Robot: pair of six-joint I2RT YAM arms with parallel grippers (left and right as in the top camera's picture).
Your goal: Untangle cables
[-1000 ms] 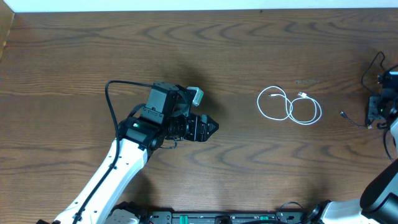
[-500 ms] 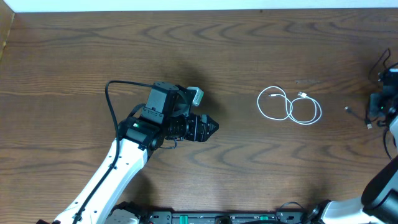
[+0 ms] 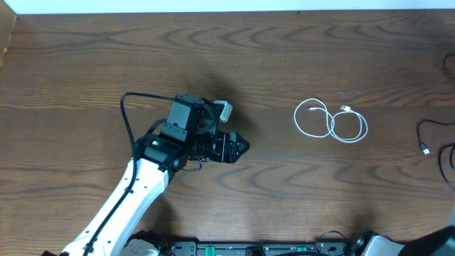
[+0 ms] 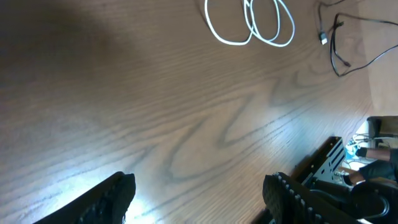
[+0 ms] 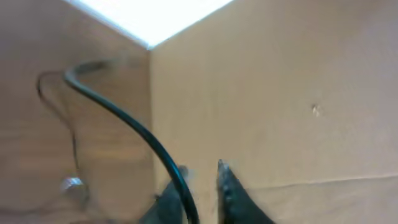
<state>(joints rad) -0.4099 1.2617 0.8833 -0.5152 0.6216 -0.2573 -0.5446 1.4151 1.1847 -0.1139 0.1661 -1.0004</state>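
The white cable lies in two loose loops right of centre, also at the top of the left wrist view. The black cable lies apart from it at the right edge, its plug end pointing down; the left wrist sees it too. My left gripper hovers left of the white cable, jaws wide open and empty. My right gripper is outside the overhead view. Its jaws stand slightly apart, and the black cable runs down between them, along the left finger.
A tan board fills the right wrist view beyond the table's corner. A black rail with hardware runs along the front edge. The left arm's own thick cable arcs beside its wrist.
The right gripper has left the overhead view to the right, and the black cable has shifted right and down with it. Left arm and white cable have not moved.
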